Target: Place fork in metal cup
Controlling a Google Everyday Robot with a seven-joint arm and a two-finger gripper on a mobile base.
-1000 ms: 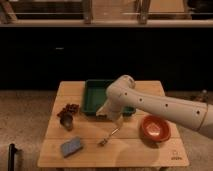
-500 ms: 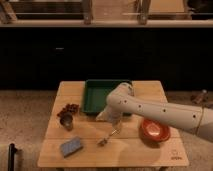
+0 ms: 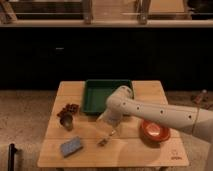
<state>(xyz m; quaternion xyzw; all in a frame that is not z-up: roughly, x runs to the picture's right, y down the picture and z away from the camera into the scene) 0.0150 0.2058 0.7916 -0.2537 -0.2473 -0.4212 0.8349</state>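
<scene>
The fork (image 3: 106, 138) lies on the wooden table (image 3: 150, 152), in front of the green tray, its darker head pointing to the front left. The metal cup (image 3: 67, 122) stands upright at the table's left side, apart from the fork. My white arm reaches in from the right, and the gripper (image 3: 104, 121) hangs just above and behind the fork's handle, over the table in front of the tray. Nothing shows in the gripper.
A green square tray (image 3: 107, 96) sits at the back middle. A red-orange bowl (image 3: 154, 130) is at the right, partly under my arm. A blue-grey sponge (image 3: 71, 146) lies front left. A clump of reddish-brown bits (image 3: 70, 108) lies behind the cup.
My arm has swung down and slightly left, bringing the gripper lower and closer to the fork. The fork, cup and other things have not moved.
</scene>
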